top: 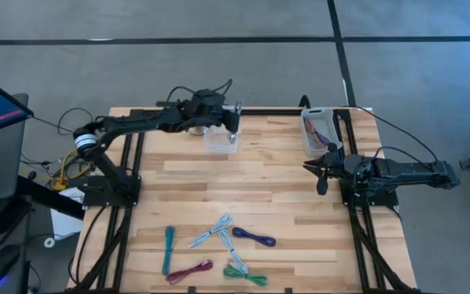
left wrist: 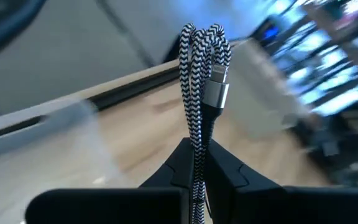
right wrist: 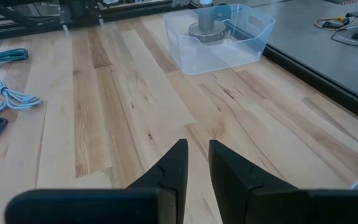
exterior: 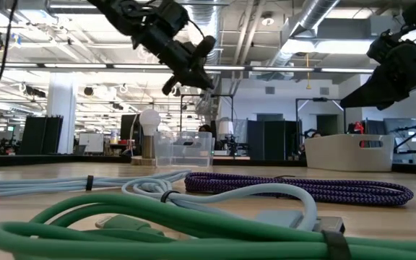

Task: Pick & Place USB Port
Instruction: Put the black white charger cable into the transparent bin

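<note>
Left gripper [left wrist: 196, 163] above clear bin [top: 219, 140], jaws clamped on folded black-white cable [left wrist: 202, 74], plug downward, poised for drop. Right gripper [right wrist: 197, 163] well right of bin, idle, jaws slightly apart, empty.

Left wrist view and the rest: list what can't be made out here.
- Left wrist view: the left gripper is shut on a black-and-white braided cable; the cable's lower part is hidden behind the fingers, and the background is blurred.
- High view: that cable is too small to see above the clear bin.
- High view: the cables in the white bin are too small to count.
- Low view: the right gripper is cut off by the picture's edge.
</note>
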Robot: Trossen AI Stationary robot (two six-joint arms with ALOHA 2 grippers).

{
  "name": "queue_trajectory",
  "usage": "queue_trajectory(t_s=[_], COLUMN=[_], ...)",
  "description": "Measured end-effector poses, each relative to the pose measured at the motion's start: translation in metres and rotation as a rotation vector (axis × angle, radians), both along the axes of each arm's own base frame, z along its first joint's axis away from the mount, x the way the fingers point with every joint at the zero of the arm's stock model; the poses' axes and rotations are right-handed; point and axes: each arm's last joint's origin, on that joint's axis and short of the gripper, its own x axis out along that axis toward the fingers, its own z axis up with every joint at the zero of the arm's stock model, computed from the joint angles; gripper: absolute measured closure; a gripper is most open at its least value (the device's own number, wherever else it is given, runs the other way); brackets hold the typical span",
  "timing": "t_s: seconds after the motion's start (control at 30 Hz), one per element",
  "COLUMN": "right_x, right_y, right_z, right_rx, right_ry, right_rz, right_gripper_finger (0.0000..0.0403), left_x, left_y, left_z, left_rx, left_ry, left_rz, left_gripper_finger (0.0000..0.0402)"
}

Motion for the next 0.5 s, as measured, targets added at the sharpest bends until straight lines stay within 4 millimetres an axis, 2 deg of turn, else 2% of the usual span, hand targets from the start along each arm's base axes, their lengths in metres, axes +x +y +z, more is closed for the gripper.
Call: queue_trajectory(t_s=[0.1, 0.23, 0.5], right_x=[0.0, 0.0, 0.0], right_y=[0.0, 0.0, 0.0], right_z=[0.0, 0.0, 0.0], right_rx=[0.0, 0.0, -0.001], right_ry=[0.0, 0.0, 0.002], right_rz=[0.0, 0.0, 0.0], right_gripper_finger=[0.0345, 0.0345, 0.0345], left_x=[0.002, 0.005, 0.004], left_y=[0.008, 0.02, 0.042], left_z=[0.006, 0.009, -0.02], left_rx=[0.013, 0.018, -0.077], left_ry=[0.091, 0.103, 0.239], left_rz=[0.066, 0.113, 0.181], left_gripper_finger=[0.0386, 0.0386, 0.0386])
